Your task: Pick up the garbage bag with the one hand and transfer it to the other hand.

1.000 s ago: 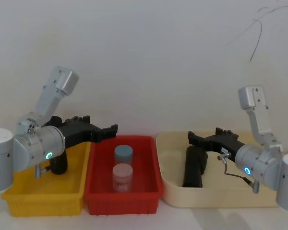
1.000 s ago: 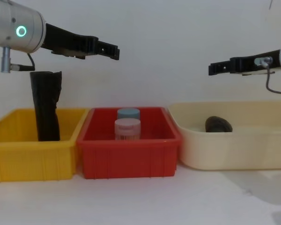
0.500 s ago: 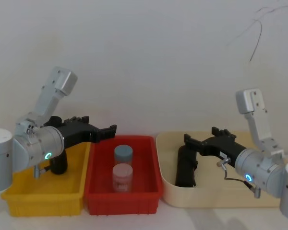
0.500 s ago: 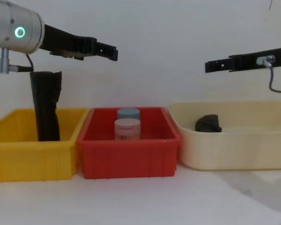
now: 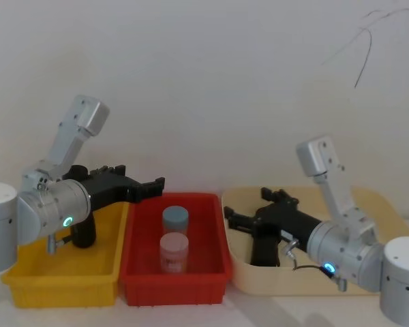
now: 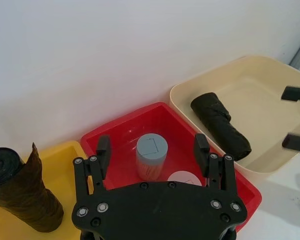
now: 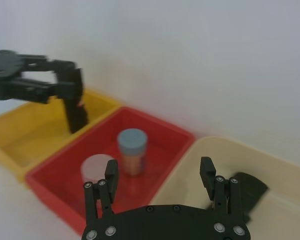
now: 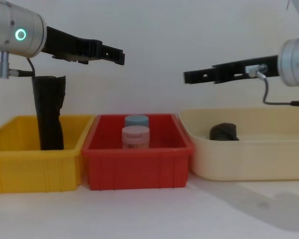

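The garbage bag (image 6: 221, 125), a thick, crinkled black roll with rounded ends, lies on its side in the cream bin (image 8: 249, 162). The right end effector (image 8: 188, 77) hangs above that bin, spread wide and empty. The left end effector (image 8: 120, 56), equally wide, hovers high near the red bin (image 8: 134, 172).

This looks like a robotics test lab. A bare white wall (image 5: 211, 82) fills the upper frame, with a thin dark line (image 5: 360, 54) at the upper right. Along the lower frame, a yellow bin (image 8: 35, 167), a red bin (image 8: 134, 169) and a cream tub (image 8: 249, 162) stand in a row on a plain white surface (image 8: 149, 214).
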